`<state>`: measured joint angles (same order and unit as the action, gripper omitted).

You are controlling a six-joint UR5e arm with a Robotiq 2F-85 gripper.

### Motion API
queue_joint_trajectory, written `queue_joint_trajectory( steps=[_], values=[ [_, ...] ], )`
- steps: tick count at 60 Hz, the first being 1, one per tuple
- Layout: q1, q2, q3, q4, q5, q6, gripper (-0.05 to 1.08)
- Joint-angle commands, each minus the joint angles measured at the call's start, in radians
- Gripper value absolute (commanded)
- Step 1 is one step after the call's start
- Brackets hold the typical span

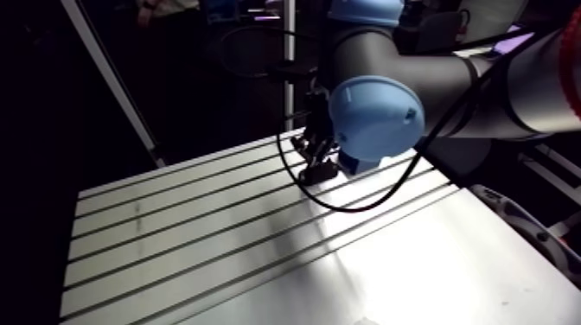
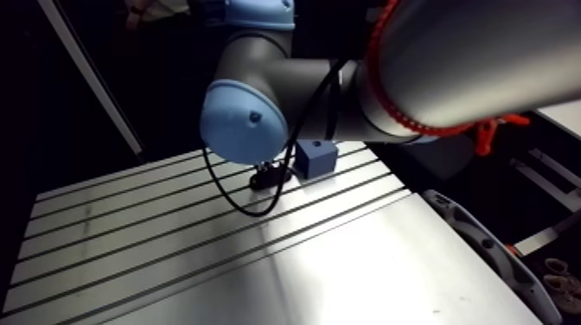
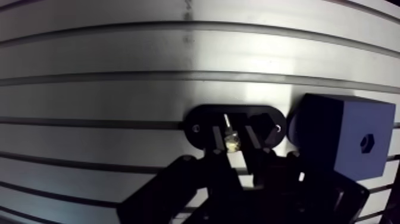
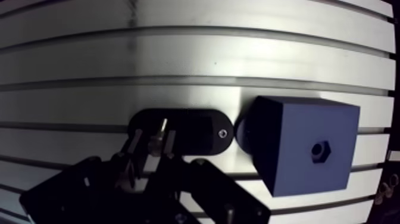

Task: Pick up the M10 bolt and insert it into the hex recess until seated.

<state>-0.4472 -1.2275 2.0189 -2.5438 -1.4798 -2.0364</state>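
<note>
Slotted aluminium desk (image 1: pixel 173 225), glare across middle.

Arm view: gripper (image 1: pixel 316 171) low over far rows, blue block (image 2: pixel 315 159) just beside it.

Wrist view: M10 bolt (image 3: pixel 231 140) sits in black oval holder (image 3: pixel 205 116), between my fingers (image 3: pixel 214 145). Fingers apart, straddling it, seemingly not yet touching; dim there. Hex recess (image 3: pixel 367 143) on block face, beside holder.

I'd centre, close squarely on bolt, lift straight clear, then line flats with recess.

No label or writing readable.
</note>
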Motion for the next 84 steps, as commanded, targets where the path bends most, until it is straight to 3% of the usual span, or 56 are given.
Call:
queue_joint_trajectory(
  steps=[1, 11, 17, 23, 25, 34, 37, 42, 44, 45, 46, 47, 48, 49, 50, 51, 53, 74, 84],
  values=[
    [0.001, -0.015, -0.013, 0.010, 0.003, 0.000, 0.78],
    [0.005, -0.049, -0.036, 0.042, 0.009, 0.001, 0.80],
    [0.013, -0.080, -0.079, 0.114, 0.014, 0.008, 0.84],
    [0.011, -0.105, -0.147, 0.247, 0.014, 0.008, 0.85],
    [0.011, -0.115, -0.206, 0.362, 0.008, 0.008, 0.86],
    [0.010, -0.110, -0.320, 0.596, 0.002, 0.006, 0.87],
    [0.010, -0.105, -0.365, 0.687, -0.015, 0.005, 0.87],
    [0.007, -0.100, -0.400, 0.750, -0.040, 0.002, 0.87],
    [0.007, -0.093, -0.428, 0.797, -0.086, 0.000, 0.87],
    [0.007, -0.093, -0.428, 0.797, -0.086, 0.000, 0.87],
    [0.006, -0.087, -0.438, 0.813, -0.112, -0.003, 0.87],
    [0.006, -0.087, -0.438, 0.813, -0.112, -0.003, 0.87],
    [0.005, -0.084, -0.446, 0.828, -0.139, -0.008, 0.87],
    [0.005, -0.084, -0.446, 0.828, -0.139, -0.008, 0.87],
    [0.004, -0.082, -0.452, 0.840, -0.165, -0.021, 0.87],
    [0.004, -0.082, -0.452, 0.840, -0.165, -0.021, 0.87],
    [0.001, -0.080, -0.466, 0.861, -0.190, -0.055, 0.87],
    [-0.060, -0.037, -0.520, 0.931, -0.197, -0.115, 0.87],
    [-0.127, -0.004, -0.545, 0.910, -0.199, -0.155, 0.87]
  ],
)
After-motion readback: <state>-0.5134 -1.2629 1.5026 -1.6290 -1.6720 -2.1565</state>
